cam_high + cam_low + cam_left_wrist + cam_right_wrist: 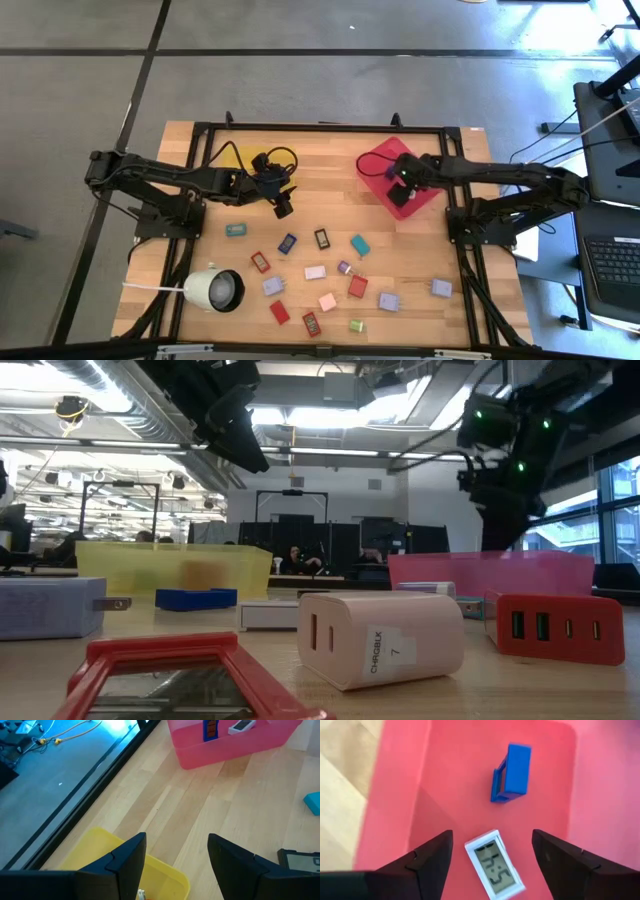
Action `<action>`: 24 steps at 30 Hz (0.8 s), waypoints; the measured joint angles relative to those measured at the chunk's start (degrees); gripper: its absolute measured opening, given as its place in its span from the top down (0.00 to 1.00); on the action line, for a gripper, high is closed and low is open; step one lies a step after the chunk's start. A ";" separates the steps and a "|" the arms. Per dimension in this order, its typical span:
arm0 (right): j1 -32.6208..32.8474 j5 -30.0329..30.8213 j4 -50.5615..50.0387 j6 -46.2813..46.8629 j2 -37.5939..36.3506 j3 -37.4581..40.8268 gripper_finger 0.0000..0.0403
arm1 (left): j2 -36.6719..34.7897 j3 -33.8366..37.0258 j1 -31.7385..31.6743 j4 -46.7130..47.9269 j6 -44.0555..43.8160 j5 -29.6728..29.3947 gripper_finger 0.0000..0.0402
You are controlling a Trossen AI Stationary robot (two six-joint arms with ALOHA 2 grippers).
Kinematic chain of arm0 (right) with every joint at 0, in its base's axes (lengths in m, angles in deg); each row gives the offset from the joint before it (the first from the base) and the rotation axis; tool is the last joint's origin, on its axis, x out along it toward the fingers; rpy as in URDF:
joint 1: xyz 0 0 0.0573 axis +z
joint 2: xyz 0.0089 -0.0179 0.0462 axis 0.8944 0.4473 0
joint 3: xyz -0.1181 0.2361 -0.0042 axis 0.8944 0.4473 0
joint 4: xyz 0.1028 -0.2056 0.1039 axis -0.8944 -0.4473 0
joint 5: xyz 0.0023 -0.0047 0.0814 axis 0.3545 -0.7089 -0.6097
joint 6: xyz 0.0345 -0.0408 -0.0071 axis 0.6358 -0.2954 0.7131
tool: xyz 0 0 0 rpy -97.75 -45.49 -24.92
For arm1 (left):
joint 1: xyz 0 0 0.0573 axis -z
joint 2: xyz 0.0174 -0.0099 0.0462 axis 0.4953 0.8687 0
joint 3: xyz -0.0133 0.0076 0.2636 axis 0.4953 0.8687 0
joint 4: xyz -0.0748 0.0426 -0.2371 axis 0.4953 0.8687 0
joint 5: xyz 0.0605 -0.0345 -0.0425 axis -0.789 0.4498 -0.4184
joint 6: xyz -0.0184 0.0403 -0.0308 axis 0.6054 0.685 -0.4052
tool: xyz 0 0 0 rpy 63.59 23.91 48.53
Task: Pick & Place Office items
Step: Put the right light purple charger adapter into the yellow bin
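Several small office items lie scattered on the wooden table, among them a teal one (236, 230), a black one (321, 238) and a red one (260, 262). My right gripper (400, 195) hangs open over the red tray (380, 165). Below its fingers (492, 837) a white item with a grey display (495, 865) lies flat, face up, on the tray floor. A blue item (512, 772) sits beyond it, tipped on its edge. My left gripper (284, 208) hangs open above the table beside the yellow tray (125, 865), holding nothing.
A white round lamp-like object (215, 289) lies at the near left. The yellow tray (240, 160) stands at the far left. Bare wood lies between the two trays. In the low view a white block (380, 640) and a red one (555, 628) sit close by.
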 joint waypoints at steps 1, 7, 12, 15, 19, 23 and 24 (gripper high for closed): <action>0.19 0.00 -2.30 -0.06 0.00 -1.60 0.31 | 0.00 0.00 0.00 0.00 -0.12 0.00 0.48; 3.67 -3.58 -11.27 0.47 -0.04 -7.53 0.32 | 0.00 0.00 0.00 0.00 -1.41 0.01 0.48; 10.24 -11.62 -11.41 4.79 -0.42 -7.79 0.33 | 0.00 0.00 0.00 -0.01 -1.56 0.01 0.48; 15.59 -12.09 -11.47 8.44 -0.39 -7.79 0.35 | 0.00 0.00 0.00 -0.02 -1.59 0.01 0.48; 22.63 -12.12 -11.33 13.01 -0.39 -7.79 0.36 | -0.02 0.00 0.00 -0.02 -1.60 0.21 0.48; 29.08 -11.50 -10.50 16.17 -0.37 -7.79 0.37 | -0.02 0.00 0.00 -0.02 -1.60 2.81 0.48; 30.59 -10.77 -10.19 17.12 -0.37 -7.79 0.37 | -0.02 0.00 0.00 -0.04 -1.65 3.81 0.48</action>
